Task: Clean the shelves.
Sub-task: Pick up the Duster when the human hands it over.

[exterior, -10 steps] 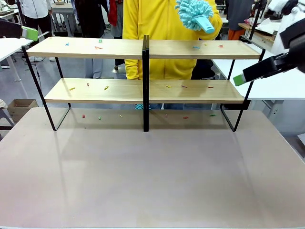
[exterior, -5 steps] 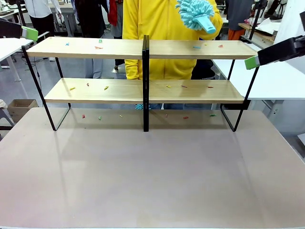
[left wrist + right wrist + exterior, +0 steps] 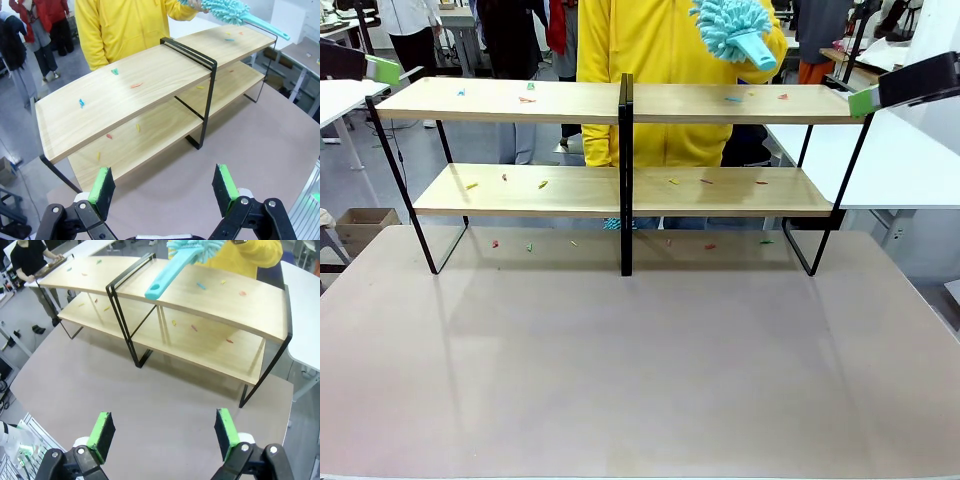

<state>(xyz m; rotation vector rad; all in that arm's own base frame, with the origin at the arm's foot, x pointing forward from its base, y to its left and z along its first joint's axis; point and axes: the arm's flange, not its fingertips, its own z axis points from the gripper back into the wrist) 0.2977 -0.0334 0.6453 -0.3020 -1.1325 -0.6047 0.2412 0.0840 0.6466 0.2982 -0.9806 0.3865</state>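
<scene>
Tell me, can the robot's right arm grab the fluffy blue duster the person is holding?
Probably yes. The right end effector is open, and the duster is held above the shelves, handle pointing toward the robot, with nothing between them.

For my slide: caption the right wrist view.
Open right gripper faces littered shelves; person holds teal duster above them.

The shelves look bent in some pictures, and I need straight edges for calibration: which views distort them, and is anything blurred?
Left wrist view: the shelves bow, from wide-angle curvature, though they stay sharp. Right wrist view: the boards curve the same way, also sharp. Front view: the edges are straight and in focus, with faint shadows on the table.
</scene>
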